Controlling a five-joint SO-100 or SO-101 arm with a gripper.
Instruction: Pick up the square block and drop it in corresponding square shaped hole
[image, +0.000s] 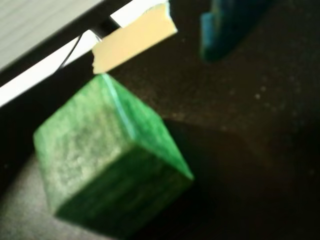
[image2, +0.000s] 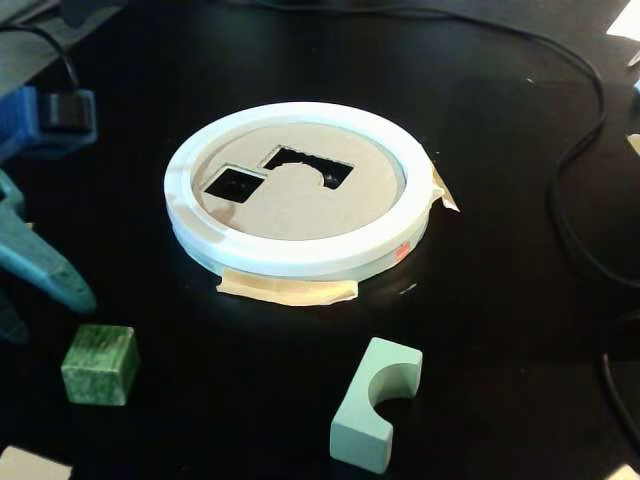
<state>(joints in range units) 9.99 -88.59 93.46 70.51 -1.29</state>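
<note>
The square block (image2: 100, 365) is a dark green marbled cube resting on the black table at the lower left of the fixed view. It fills the lower left of the wrist view (image: 110, 160). My blue gripper (image2: 45, 310) hangs just above and left of it, open, with nothing between its fingers. One pointed finger (image2: 60, 275) ends near the cube's top, and a blurred finger (image: 222, 30) shows at the top of the wrist view. The square shaped hole (image2: 232, 184) is a dark cut-out in the tan round board (image2: 300, 205) with a white ring rim, up and right of the cube.
A larger cut-out with a curved notch (image2: 305, 165) lies beside the square hole. A pale mint notched block (image2: 375, 405) stands in front of the board. Tape strips (image2: 290, 290) hold the ring down. A tan tape piece (image: 132, 45) lies past the cube. Black cables (image2: 575, 150) run along the right.
</note>
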